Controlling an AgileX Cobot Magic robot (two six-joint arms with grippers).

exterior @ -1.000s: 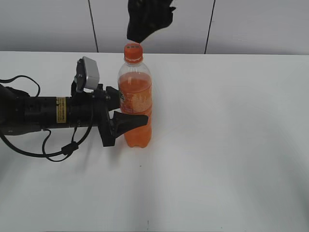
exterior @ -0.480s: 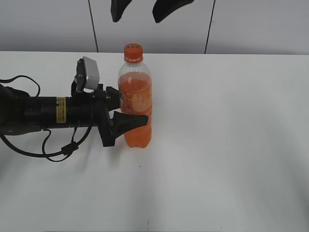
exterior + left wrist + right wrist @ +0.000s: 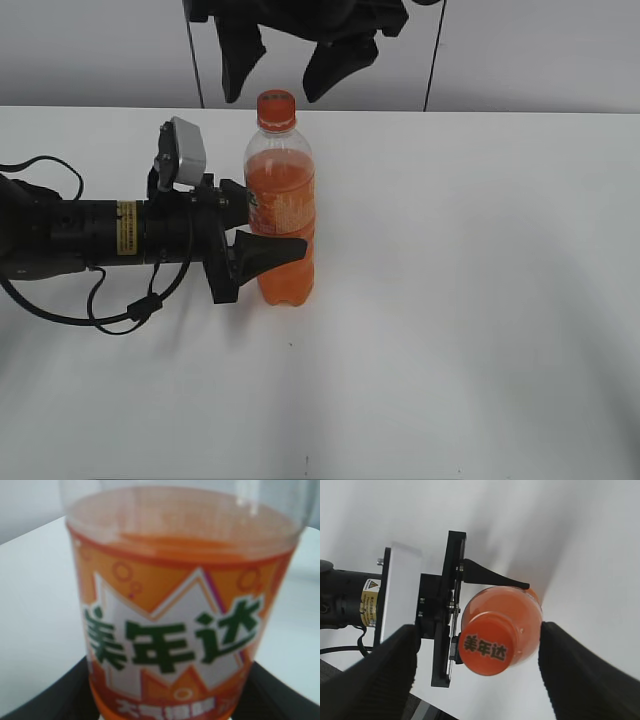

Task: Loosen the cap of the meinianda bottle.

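Note:
The meinianda bottle (image 3: 281, 205) stands upright on the white table, full of orange soda, with its label filling the left wrist view (image 3: 170, 625). Its orange cap (image 3: 276, 104) is on the neck and carries dark characters on top in the right wrist view (image 3: 487, 647). My left gripper (image 3: 258, 236) reaches in from the left and is shut on the bottle's labelled body (image 3: 165, 707). My right gripper (image 3: 271, 88) hangs above, open, with one black finger on each side of the cap (image 3: 485, 680), not touching it.
The white table (image 3: 480, 250) runs back to a grey panelled wall (image 3: 540, 50). The left arm and its loose cables (image 3: 70, 235) lie across the table's left side, and the arm also shows in the right wrist view (image 3: 350, 605).
My right gripper was open but seen edge-on above the cap, then turned so that both fingers showed, and has now come down with the fingers either side of the cap. Left gripper and bottle stayed still.

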